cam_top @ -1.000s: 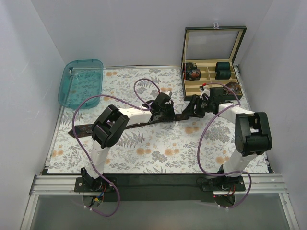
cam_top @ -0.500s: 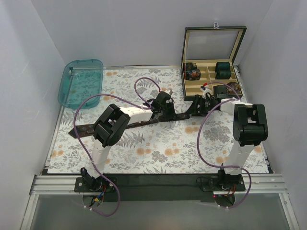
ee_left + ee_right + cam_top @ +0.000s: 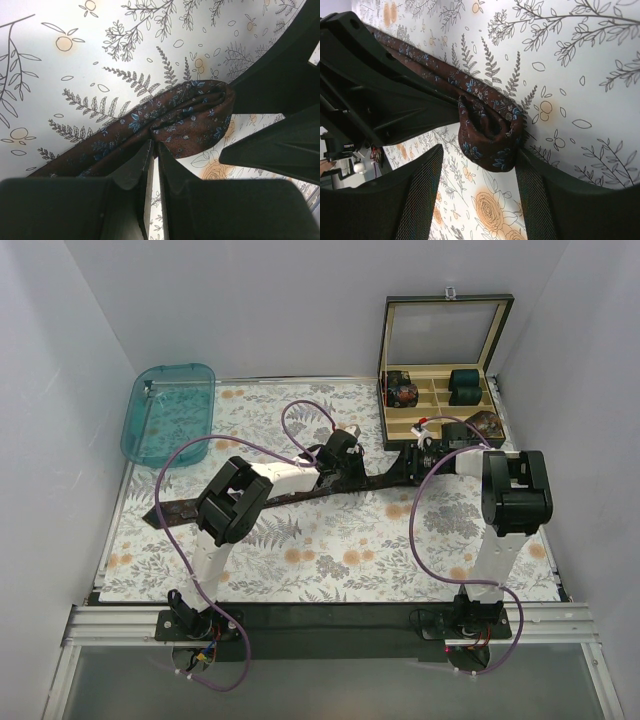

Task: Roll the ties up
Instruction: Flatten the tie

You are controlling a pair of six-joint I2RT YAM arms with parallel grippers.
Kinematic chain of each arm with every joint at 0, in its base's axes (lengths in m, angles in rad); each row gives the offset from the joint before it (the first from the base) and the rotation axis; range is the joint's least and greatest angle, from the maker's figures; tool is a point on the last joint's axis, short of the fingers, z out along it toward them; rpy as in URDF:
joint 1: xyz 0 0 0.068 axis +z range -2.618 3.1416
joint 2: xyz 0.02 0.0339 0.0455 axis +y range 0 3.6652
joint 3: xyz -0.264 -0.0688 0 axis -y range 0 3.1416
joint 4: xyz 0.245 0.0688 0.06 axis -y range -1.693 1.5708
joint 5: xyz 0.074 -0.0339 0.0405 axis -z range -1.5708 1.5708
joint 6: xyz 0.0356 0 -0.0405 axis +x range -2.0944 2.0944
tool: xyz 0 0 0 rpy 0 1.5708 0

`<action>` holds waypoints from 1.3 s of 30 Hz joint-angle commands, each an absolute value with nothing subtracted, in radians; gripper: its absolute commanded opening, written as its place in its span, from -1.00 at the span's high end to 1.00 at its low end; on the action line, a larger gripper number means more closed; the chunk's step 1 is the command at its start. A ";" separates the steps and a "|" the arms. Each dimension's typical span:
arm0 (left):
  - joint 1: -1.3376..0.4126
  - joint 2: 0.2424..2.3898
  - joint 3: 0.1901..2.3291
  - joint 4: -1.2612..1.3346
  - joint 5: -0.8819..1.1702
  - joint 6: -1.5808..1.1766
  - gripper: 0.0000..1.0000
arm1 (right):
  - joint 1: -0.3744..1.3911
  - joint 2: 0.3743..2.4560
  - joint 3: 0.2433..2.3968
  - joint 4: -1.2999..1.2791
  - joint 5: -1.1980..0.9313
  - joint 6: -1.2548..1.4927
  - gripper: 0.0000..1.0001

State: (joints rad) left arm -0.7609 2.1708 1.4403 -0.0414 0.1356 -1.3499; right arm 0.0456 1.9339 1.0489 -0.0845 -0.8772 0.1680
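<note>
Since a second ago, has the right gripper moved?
Yes. The right gripper shifted slightly back toward the open box, the tie's coil between its fingers; its wrist now overlaps the box's front edge.

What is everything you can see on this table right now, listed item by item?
necktie: one, dark brown, pale-dotted, across the mat, coiled end at right.
mat: one, white floral, covering the table.
tray: one, clear teal, far left.
case: one, black, open, far right.
teal-green rolls: apparently two, case's back-right compartment.
dark patterned rolls: apparently three, two in case's back-left compartment, one at front right.
left pincer: black, shut on necktie.
right pincer: black, open, straddling the coiled end.
</note>
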 commanded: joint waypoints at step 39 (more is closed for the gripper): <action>-0.678 1.971 1.327 -0.048 0.100 -1.004 -0.11 | 0.071 1.950 1.157 -0.351 -0.736 0.029 0.97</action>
